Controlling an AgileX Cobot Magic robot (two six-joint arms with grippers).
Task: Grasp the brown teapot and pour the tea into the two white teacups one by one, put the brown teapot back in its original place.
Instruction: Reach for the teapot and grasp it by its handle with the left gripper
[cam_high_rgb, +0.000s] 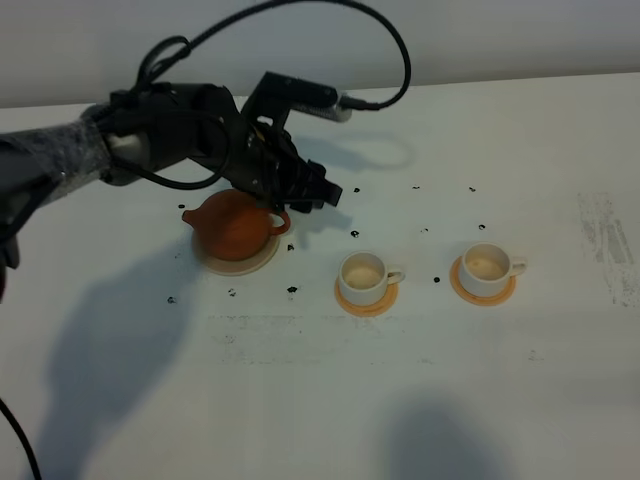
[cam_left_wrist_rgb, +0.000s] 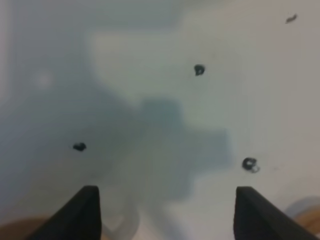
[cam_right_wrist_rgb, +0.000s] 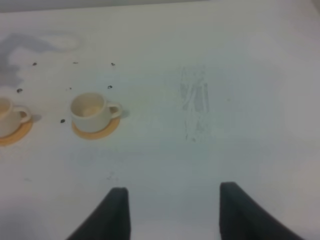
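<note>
The brown teapot (cam_high_rgb: 235, 225) stands upright on its pale cream saucer (cam_high_rgb: 262, 262), the original place, left of centre. My left gripper (cam_high_rgb: 305, 190) hovers just beyond the teapot's handle (cam_high_rgb: 279, 222), jaws open and empty; the left wrist view shows its dark fingertips (cam_left_wrist_rgb: 87, 210) wide apart over bare table (cam_left_wrist_rgb: 167, 215). The two white teacups (cam_high_rgb: 363, 275) (cam_high_rgb: 488, 265) sit on orange coasters to the right, also seen from the right wrist as cup (cam_right_wrist_rgb: 92, 111) and cup (cam_right_wrist_rgb: 7, 117). My right gripper (cam_right_wrist_rgb: 172, 210) is open, empty, well away from the cups.
Small black marks (cam_high_rgb: 354, 234) dot the white table (cam_high_rgb: 320, 380) around the teapot and cups. A scuffed patch (cam_high_rgb: 605, 240) lies at the far right. The left arm's cable (cam_high_rgb: 395, 60) loops above the table's back edge.
</note>
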